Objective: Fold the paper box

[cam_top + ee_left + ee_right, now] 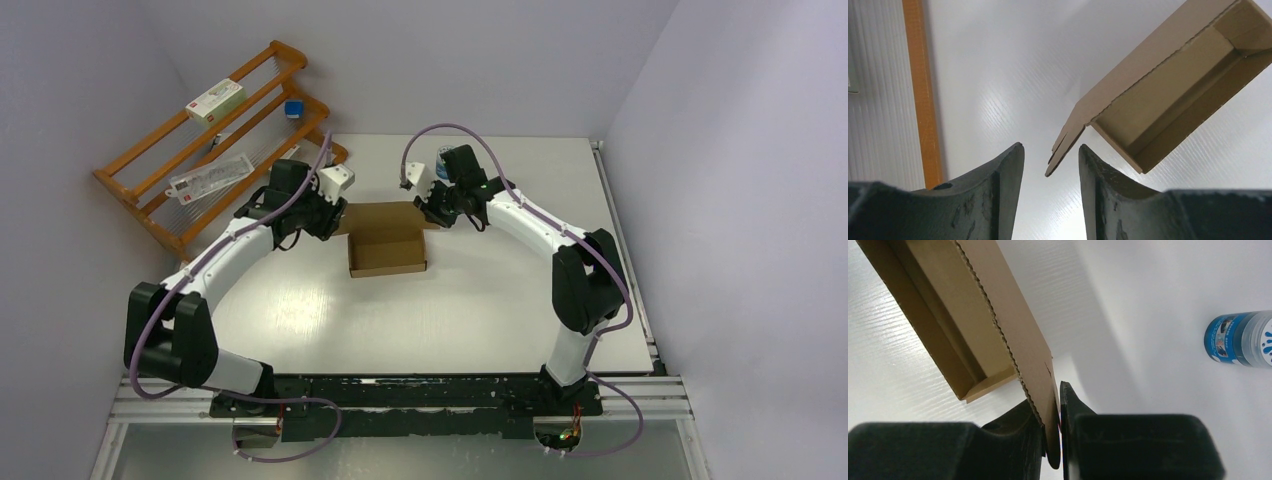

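Note:
The paper box [386, 255] is brown corrugated cardboard in the middle of the table. Its tray is formed and its lid stands open along the far side. My left gripper [338, 222] is at the lid's left end. In the left wrist view the box [1168, 85] lies ahead, and the lid's side tab [1064, 142] pokes between the open fingers of the gripper [1050, 152] without being clamped. My right gripper [432, 215] is at the lid's right end. In the right wrist view this gripper [1053, 407] is shut on the lid's right side tab [1040, 370].
A wooden rack [150, 165] stands at the back left, holding a white carton [215, 100], a clear packet [210, 177] and a small blue item [293, 108]. A blue-labelled bottle [1238, 338] lies behind the right gripper. Walls close in on three sides.

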Controlling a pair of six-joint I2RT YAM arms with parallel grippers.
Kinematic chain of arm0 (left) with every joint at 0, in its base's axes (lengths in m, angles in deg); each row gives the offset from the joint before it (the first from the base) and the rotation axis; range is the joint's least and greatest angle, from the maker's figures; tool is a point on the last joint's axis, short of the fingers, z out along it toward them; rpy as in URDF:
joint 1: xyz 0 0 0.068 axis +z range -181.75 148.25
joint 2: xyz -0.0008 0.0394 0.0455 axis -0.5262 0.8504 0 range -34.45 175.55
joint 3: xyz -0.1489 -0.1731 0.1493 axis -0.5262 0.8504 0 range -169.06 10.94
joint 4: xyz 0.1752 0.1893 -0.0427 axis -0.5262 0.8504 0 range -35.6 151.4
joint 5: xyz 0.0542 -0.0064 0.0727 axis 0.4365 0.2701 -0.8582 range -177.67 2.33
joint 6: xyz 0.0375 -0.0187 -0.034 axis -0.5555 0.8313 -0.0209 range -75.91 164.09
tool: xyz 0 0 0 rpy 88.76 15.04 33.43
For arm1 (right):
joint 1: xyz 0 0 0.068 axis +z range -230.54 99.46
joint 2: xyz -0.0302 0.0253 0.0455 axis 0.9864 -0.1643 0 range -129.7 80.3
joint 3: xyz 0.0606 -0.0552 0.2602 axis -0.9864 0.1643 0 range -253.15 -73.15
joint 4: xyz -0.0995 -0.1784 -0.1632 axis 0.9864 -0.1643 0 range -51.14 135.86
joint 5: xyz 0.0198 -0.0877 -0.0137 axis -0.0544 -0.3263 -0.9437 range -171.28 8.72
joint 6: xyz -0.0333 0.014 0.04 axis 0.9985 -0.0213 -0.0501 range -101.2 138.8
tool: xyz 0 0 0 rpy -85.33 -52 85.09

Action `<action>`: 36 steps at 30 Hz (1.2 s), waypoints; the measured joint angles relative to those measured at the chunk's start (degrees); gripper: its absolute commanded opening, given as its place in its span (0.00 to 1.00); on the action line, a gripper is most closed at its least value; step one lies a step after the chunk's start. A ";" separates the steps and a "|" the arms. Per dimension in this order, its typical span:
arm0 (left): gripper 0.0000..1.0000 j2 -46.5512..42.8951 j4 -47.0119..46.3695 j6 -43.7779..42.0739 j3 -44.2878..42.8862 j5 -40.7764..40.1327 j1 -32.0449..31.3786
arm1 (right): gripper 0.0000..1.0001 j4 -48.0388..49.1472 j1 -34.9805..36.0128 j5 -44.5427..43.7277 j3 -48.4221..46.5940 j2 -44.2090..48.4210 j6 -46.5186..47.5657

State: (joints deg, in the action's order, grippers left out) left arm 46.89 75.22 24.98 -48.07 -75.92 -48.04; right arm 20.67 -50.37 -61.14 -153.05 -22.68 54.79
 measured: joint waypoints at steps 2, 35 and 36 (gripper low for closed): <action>0.48 0.61 0.02 -0.37 0.00 0.04 0.00 | 0.16 0.00 0.00 0.04 0.02 0.04 0.24; 0.05 4.26 1.29 23.80 -0.61 -1.90 -3.67 | 0.00 4.74 5.20 -18.25 2.01 1.22 -30.32; 0.05 4.26 1.29 25.38 -0.61 -2.40 -3.85 | 0.00 4.55 5.49 -19.47 1.77 1.16 -32.24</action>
State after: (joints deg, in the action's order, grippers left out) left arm 51.15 76.51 50.36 -48.68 -78.32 -51.89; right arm 25.22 -44.88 -80.62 -151.28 -21.52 22.55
